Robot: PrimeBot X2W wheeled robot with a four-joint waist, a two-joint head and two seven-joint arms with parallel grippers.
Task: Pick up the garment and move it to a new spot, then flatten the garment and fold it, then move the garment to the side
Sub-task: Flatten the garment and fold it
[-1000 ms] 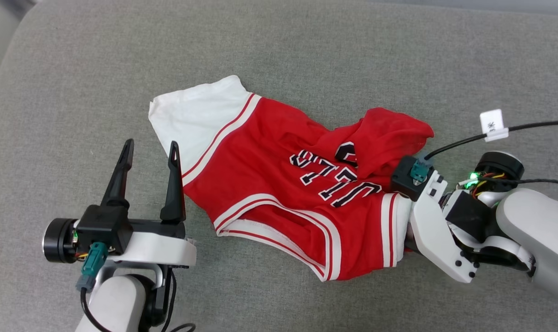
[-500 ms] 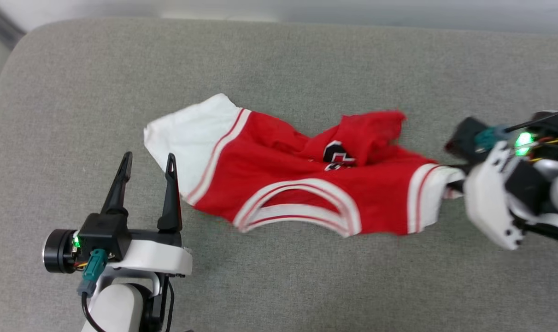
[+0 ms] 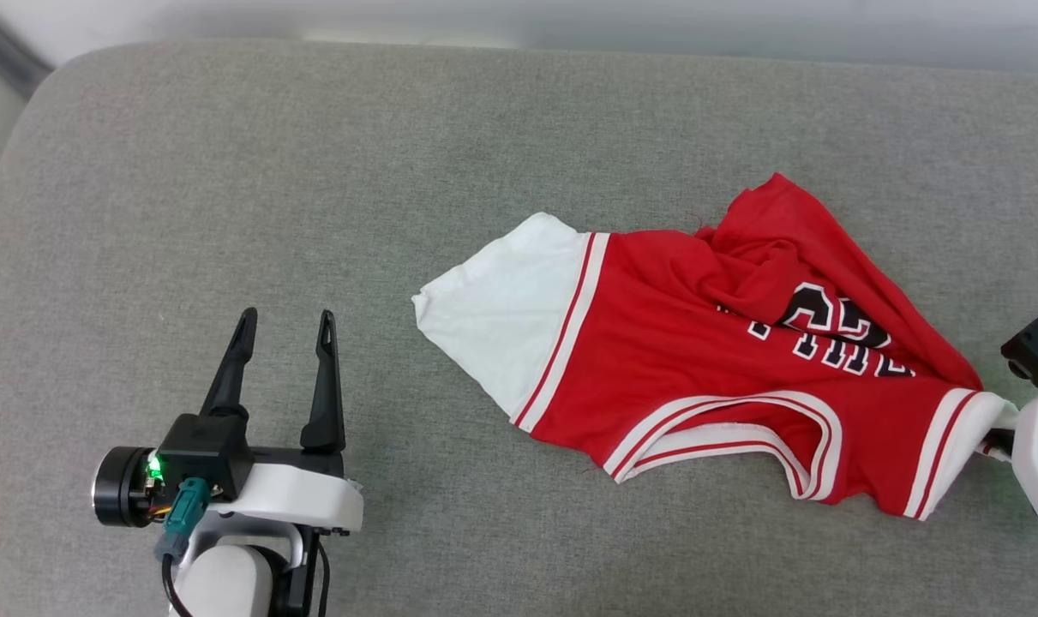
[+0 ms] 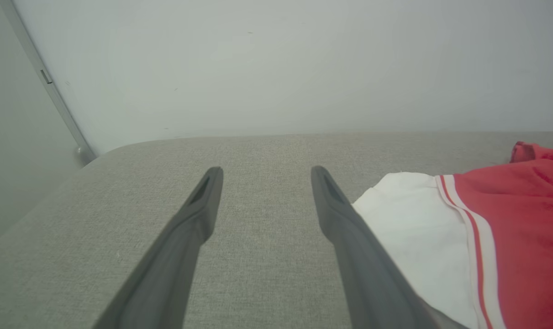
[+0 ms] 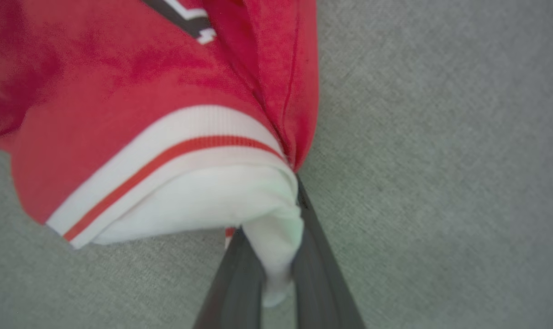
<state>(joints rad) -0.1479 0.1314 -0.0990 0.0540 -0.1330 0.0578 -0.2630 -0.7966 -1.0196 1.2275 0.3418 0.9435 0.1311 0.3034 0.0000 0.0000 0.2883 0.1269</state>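
The garment (image 3: 699, 360), a red jersey with white sleeves and black numbers, lies crumpled on the grey cushion at the right of the head view. My right gripper (image 3: 999, 441) at the right edge is shut on its white right sleeve. The right wrist view shows that sleeve pinched between the two dark fingers of the right gripper (image 5: 276, 219), with the garment (image 5: 144, 91) stretching away from them. My left gripper (image 3: 285, 317) stands open at the lower left, apart from the jersey. In the left wrist view the left gripper (image 4: 263, 170) has nothing between its fingers, and the garment (image 4: 500, 237) lies to the right.
The grey fabric cushion (image 3: 356, 171) stretches wide, with a rounded corner at the far left. A pale wall (image 4: 276, 59) rises behind its back edge.
My right gripper has shut on the white sleeve and dragged the jersey to the right across the cushion. The head view has shifted a little. The left gripper stays open in place.
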